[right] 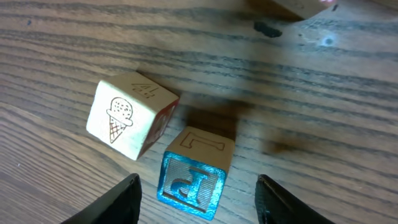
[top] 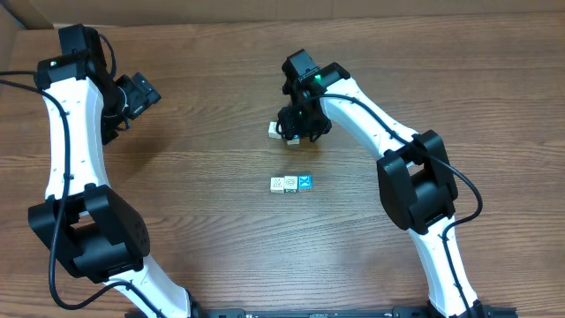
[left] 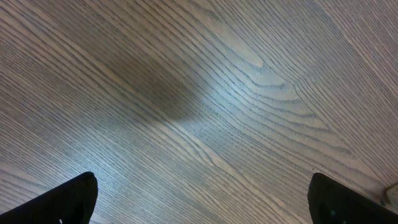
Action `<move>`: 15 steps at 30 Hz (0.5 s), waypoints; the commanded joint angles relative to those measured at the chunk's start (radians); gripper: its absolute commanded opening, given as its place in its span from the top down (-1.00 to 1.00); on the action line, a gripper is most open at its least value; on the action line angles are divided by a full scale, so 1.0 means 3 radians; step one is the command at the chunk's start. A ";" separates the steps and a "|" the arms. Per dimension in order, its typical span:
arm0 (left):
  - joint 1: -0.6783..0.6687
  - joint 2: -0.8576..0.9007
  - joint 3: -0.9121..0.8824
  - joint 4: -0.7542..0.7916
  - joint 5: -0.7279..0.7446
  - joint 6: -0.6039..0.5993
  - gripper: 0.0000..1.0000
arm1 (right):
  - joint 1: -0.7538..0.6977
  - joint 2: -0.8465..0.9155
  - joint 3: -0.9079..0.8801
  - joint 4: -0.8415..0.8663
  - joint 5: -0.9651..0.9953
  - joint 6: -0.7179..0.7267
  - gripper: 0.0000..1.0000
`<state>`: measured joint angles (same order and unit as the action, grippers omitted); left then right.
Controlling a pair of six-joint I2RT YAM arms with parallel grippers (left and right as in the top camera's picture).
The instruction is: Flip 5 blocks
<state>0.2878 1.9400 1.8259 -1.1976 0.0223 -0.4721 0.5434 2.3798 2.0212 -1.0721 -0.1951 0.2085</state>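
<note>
In the right wrist view two blocks lie close together on the wood. One is a pale cube with an ice-cream drawing (right: 124, 121). The other has a blue letter face (right: 191, 179) and sits between my right gripper's fingers (right: 198, 202), with a gap on each side, so that gripper is open. From overhead the right gripper (top: 297, 134) hovers over these blocks, and one white block (top: 274, 130) peeks out at its left. Three more blocks (top: 290, 183) form a short row nearer the front, the right one blue-topped. My left gripper (left: 202, 202) is open over bare wood.
The left arm (top: 66, 115) stands at the far left of the table, its gripper (top: 139, 94) well away from the blocks. The edge of a tan block (right: 298, 6) shows at the top of the right wrist view. A cardboard wall (top: 353, 11) borders the back.
</note>
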 commanded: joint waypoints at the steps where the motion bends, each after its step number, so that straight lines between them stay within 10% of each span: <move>1: -0.0025 -0.0037 0.0051 -0.0001 -0.0013 0.0013 -1.00 | 0.0039 0.0008 -0.0015 -0.0008 -0.0027 0.0027 -0.12; 15: -0.0025 -0.0036 0.0051 -0.0001 -0.0013 0.0013 -1.00 | 0.0170 0.0008 -0.0020 0.0072 0.0460 0.0206 0.07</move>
<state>0.2878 1.9400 1.8259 -1.1976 0.0223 -0.4721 0.5934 2.3798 2.0212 -1.0557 -0.0956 0.2478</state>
